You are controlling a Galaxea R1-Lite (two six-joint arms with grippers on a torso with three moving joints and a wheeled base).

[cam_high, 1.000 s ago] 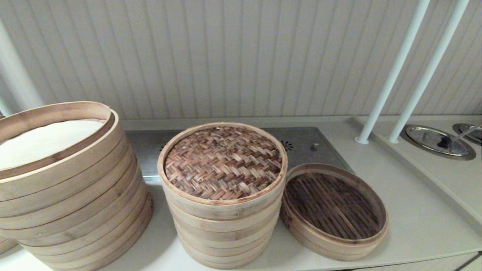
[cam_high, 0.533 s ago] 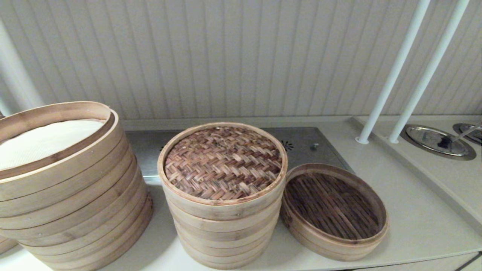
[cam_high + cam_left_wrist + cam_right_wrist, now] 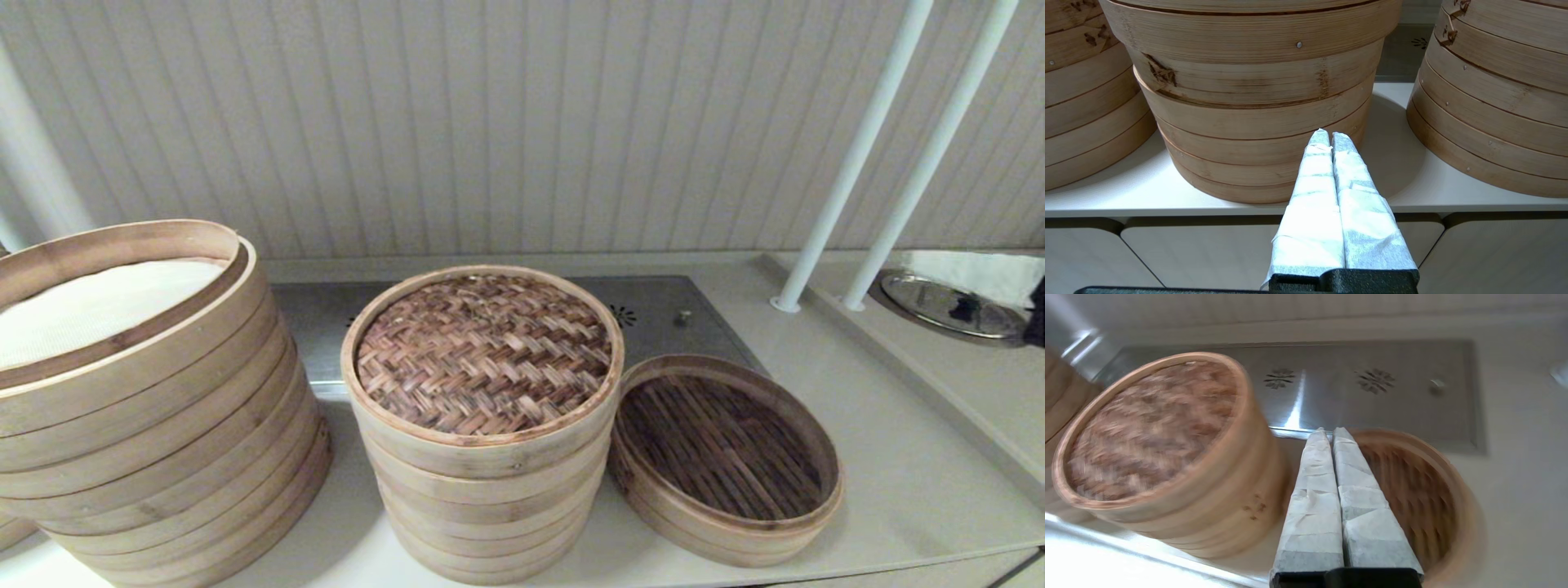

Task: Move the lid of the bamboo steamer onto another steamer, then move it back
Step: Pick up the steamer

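The bamboo steamer lid (image 3: 483, 351), dark woven top in a pale band, sits flat on the mid-sized steamer stack (image 3: 490, 506) at the counter's middle, hiding its liner. It also shows in the right wrist view as the lid (image 3: 1147, 428). My right gripper (image 3: 1327, 430) is shut and empty. It is in the air to the right of the stack, past the low slatted basket (image 3: 1412, 490). Its wrapped fingers (image 3: 980, 276) show at the head view's right edge. My left gripper (image 3: 1329, 134) is shut and empty, low before the counter's front edge, facing the stacks' sides.
A much wider stack with a plain white liner (image 3: 139, 392) stands at the left. The low basket (image 3: 722, 457) touches the mid stack's right side. Two white poles (image 3: 849, 163) rise at the back right beside a metal dish (image 3: 939, 302). A steel plate (image 3: 653, 318) lies behind.
My right gripper's wrapped fingers have come into the head view at the right edge, covering part of the metal dishes. The lid and stacks have not moved.
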